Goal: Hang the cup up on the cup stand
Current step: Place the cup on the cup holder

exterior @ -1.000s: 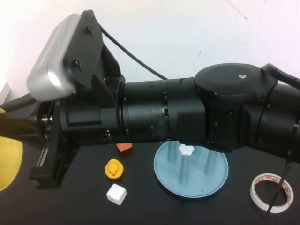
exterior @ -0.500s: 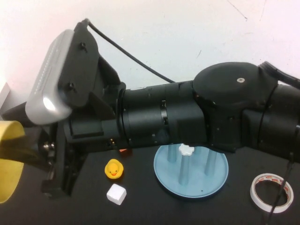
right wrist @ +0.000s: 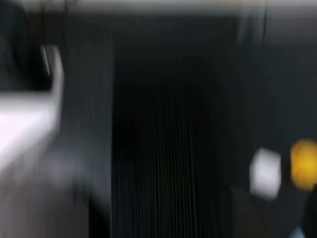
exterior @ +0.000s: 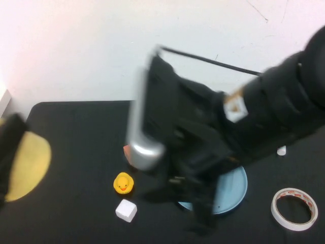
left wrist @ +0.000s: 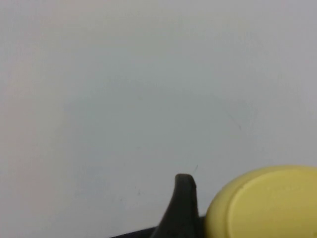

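Note:
The yellow cup is at the far left, above the black table, held in my left gripper. In the left wrist view the cup's base faces the white wall, with one black finger against its side. The cup stand's light-blue dish lies right of centre. Its posts are hidden behind my right arm. My right gripper is a blur pointing down at the dish's near-left edge.
A small yellow duck and a white cube lie left of the dish; both show in the right wrist view, cube and duck. A tape roll lies at the front right. An orange block peeks out behind the duck.
My right arm has swung fast from lying across the view to the right and downward, uncovering the left of the table. The cup has come a little further into view at the left.

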